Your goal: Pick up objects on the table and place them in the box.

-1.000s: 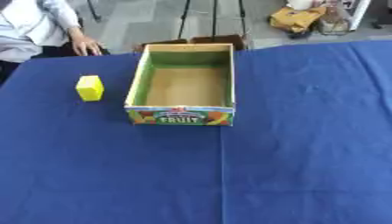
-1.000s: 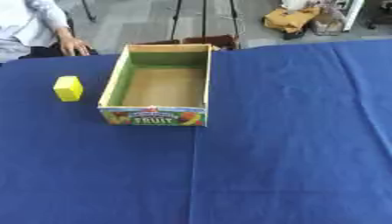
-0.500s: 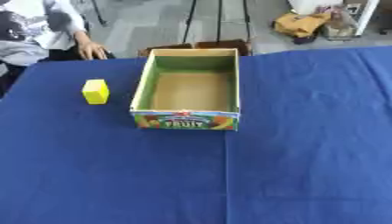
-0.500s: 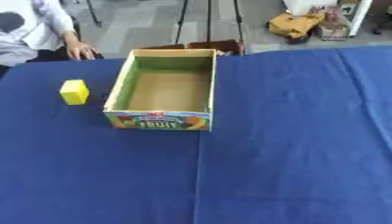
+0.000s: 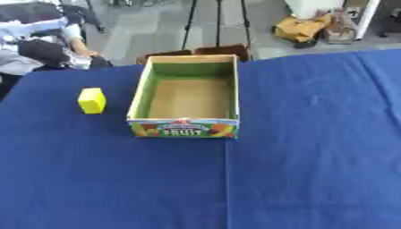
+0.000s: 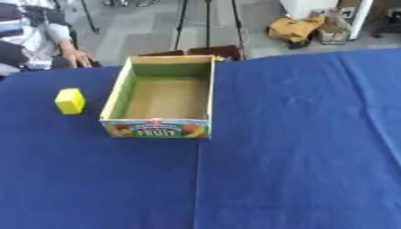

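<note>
From my station I see a table covered in a blue cloth [image 5: 313, 170], and the robot's left hand appears at the top left of the left eye view, open and holding nothing; the right hand is out of view, so I cannot tell whether its fingers are apart, together or clamped on anything. The box [image 5: 186, 95] stands upright on the cloth toward the far middle of the table; it is an open-topped cardboard carton with green inner walls, a bare brown floor and a printed front panel [image 5: 183, 129] carrying fruit artwork and the word FRUIT. I see nothing lying inside it. The one object I can find on the table is a small yellow block [image 5: 91, 100], standing on the cloth to the left of the box, near its left wall but apart from it, about level with the middle of the box's length. A seam or fold in the cloth [image 5: 227, 179] runs from under the front right corner of the box toward the near edge. Beyond the far edge of the table, behind the box, I note a dark brown item [image 5: 196, 51] whose nature I cannot make out, tripod legs [image 5: 218, 18] on a grey floor, and a yellow-brown bundle [image 5: 301, 28] at the far right. A seated person [image 6: 35, 40] shows at the far left corner, touching neither the block nor the box
</note>
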